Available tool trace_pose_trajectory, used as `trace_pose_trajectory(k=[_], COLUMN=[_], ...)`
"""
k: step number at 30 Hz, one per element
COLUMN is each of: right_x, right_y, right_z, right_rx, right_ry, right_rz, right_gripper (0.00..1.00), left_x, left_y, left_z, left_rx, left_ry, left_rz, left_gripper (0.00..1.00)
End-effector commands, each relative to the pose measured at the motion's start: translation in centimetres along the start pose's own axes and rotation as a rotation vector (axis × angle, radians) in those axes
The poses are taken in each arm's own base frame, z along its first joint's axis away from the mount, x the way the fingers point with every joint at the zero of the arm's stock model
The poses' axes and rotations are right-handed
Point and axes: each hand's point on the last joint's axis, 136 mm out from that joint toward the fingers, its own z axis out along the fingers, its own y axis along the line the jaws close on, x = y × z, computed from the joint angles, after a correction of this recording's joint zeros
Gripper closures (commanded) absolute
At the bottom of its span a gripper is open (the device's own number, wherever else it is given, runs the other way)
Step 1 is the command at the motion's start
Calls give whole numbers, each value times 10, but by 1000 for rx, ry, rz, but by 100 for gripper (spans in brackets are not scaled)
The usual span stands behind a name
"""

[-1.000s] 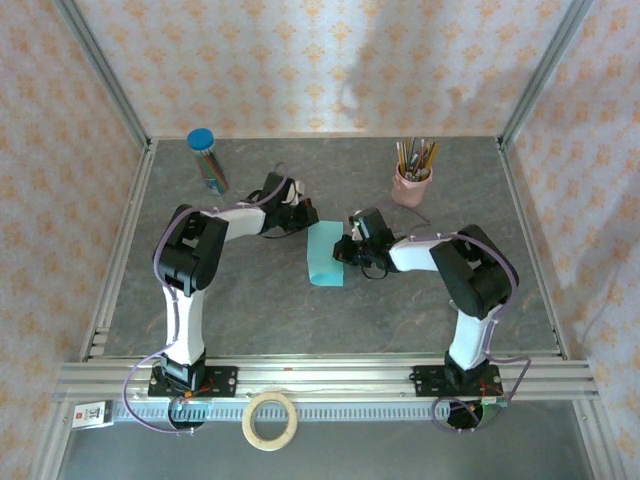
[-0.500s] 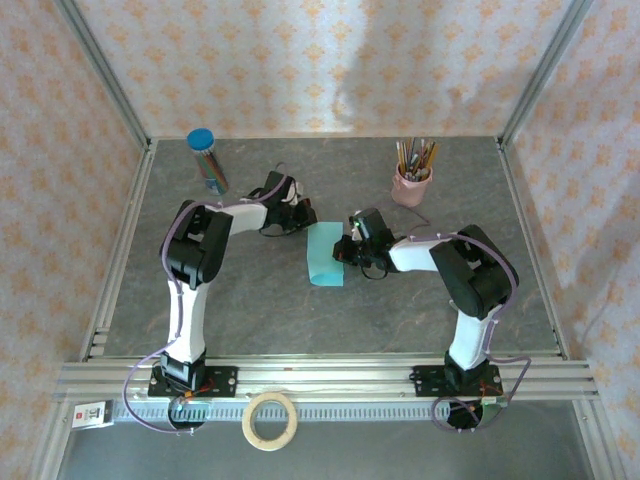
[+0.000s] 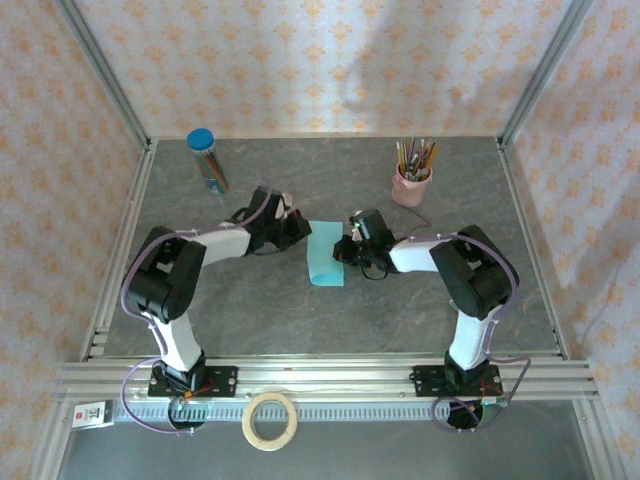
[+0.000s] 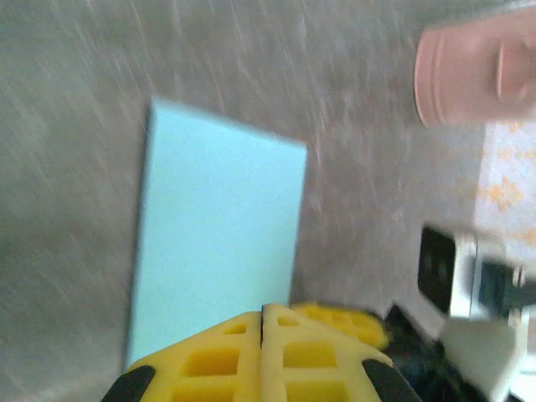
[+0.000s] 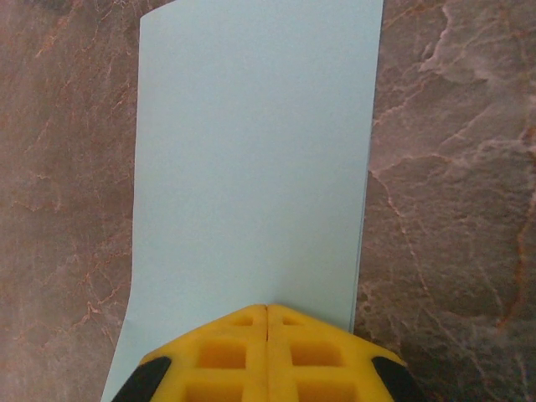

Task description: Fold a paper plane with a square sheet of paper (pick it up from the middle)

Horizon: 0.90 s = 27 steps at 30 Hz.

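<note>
Item: square sheet of paper (image 3: 325, 256), light turquoise, seen folded into a narrow rectangle at mid-frame of the top view, long axis running up and down the frame. The right gripper (image 3: 344, 250) is placed at its right long edge, nearer, jaws closed together. The left gripper (image 3: 298, 232), likewise closed, is held just beside the upper-left corner.

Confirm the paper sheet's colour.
The paper sheet is plain light turquoise; the right wrist view shows it best.

The left wrist view is blurred, and a pink round cup (image 4: 473, 75) is cut off at its right. The light turquoise paper sheet (image 5: 251, 167) is partly hidden by the right gripper (image 5: 266, 335).
</note>
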Motion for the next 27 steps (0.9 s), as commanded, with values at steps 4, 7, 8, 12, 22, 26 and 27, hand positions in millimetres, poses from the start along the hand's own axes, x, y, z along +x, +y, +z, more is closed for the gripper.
trace_pose_trajectory(k=[4,7,8,12,22,26,27], right_x=[135,135,135,135,134,134,133], right_y=[-165,-164,-165,-165,-166,-165,-165], right_z=[-26,-26,-26,-26,-28,-28,-28], right_rx=[614,613,616,617,630,632,631], right_ry=[364,366,366,365,373,371,370], right_rz=[138,138,138,138,130,135,135], right_gripper=[99,99,99,99,99,99,99], left_x=[35,38,39,42,57,64,64], left_y=[-7,-2,-1,2,28,54,63], left_z=[7,11,12,19,26,22,19], left_rx=[55,41,37,23,-52,-137,-160], left_ry=[34,37,38,52,73,85,80], left_rz=[-102,-114,-118,-125,-157,-143,-149], left_gripper=[100,100,100,100,100,100,100])
